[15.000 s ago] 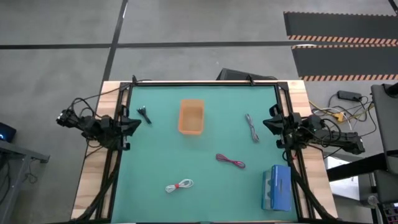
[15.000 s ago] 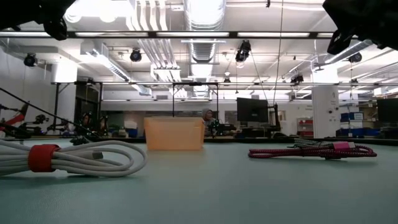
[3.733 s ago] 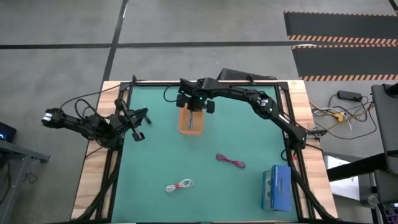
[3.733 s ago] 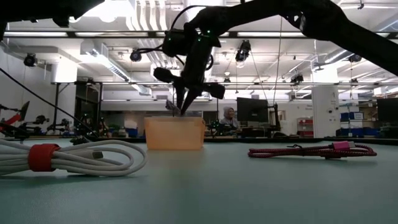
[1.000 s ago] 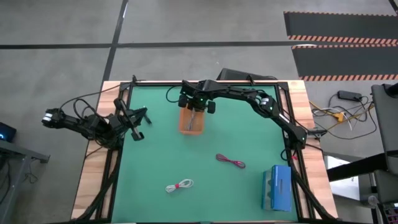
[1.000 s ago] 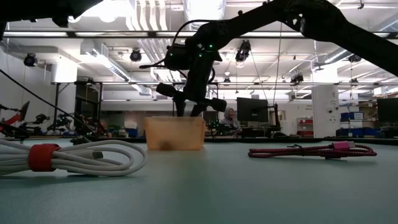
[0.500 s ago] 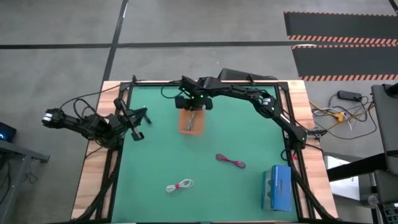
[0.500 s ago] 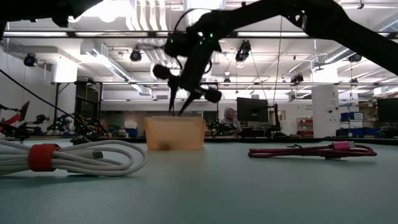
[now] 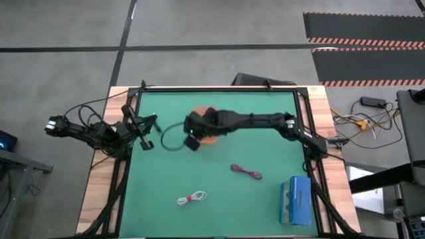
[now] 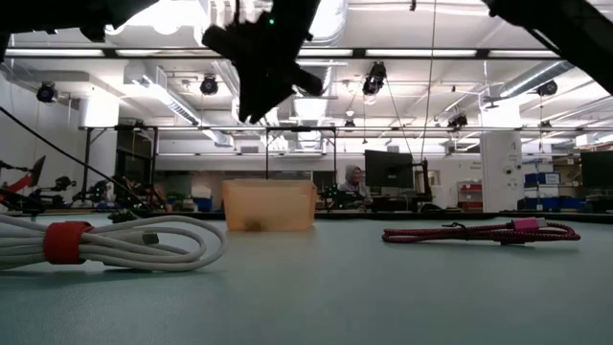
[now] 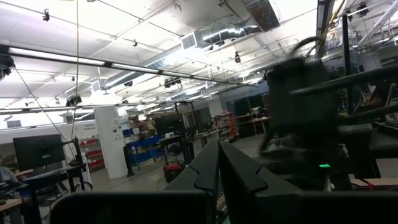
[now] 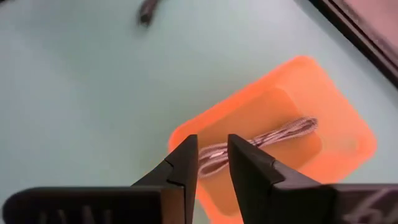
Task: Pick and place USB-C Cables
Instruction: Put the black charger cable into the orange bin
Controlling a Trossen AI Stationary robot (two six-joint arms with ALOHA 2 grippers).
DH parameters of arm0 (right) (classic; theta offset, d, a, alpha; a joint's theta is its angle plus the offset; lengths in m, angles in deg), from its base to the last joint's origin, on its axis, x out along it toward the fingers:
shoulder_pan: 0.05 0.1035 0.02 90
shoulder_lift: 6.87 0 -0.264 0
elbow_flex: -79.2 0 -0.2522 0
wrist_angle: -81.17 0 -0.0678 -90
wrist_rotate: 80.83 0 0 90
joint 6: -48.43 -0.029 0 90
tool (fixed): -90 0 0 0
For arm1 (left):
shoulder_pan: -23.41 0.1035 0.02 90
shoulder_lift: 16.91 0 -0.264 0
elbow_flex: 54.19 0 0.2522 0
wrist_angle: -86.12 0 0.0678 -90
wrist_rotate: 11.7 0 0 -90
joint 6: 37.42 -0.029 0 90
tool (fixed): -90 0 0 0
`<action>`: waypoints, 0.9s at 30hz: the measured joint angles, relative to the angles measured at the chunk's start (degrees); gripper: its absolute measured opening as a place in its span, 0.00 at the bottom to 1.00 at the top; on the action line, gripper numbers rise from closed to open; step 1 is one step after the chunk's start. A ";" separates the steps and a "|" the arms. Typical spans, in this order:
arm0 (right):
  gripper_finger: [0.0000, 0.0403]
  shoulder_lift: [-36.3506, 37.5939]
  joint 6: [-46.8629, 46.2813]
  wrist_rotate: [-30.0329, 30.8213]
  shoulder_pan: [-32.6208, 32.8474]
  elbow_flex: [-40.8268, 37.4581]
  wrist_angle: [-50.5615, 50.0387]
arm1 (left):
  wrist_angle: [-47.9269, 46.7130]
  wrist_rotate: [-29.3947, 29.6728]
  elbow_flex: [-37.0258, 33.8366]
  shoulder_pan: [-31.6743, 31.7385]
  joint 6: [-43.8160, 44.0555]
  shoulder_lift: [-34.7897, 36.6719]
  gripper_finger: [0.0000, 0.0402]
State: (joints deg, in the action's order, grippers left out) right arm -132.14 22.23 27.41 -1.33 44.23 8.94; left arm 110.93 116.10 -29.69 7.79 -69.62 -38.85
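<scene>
Lying in orange bin [image 12: 339, 134]: grey cable [image 12: 261, 144]; right end effector [image 12: 212, 163] above, fingers apart, empty

2 dark jointed arms, black cables

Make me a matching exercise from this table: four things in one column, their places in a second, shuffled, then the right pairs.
Things
1. grey cable
2. white cable
3. dark red cable
4. blue box

Places
A. bare mat, between the orange bin and the blue box
B. near right corner of the mat
C. inside the orange bin
D. near edge of the mat, left of centre

Pairs: 1-C, 2-D, 3-A, 4-B
</scene>
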 joint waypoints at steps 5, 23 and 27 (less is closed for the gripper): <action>0.16 0.54 6.80 3.08 4.78 -0.01 -1.15 | 0.04 -0.01 0.00 0.00 0.00 0.00 0.00; 0.09 4.87 16.73 5.97 12.04 -3.35 -4.29 | -0.02 2.95 -0.17 0.02 0.39 -0.63 0.00; 0.08 8.77 16.65 5.95 12.20 -9.02 -2.73 | -0.03 7.14 -0.18 0.02 0.46 -0.68 0.00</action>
State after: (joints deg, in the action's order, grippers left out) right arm -123.37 38.88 33.36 10.87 35.21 6.21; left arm 110.89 123.24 -29.87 7.81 -69.17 -39.52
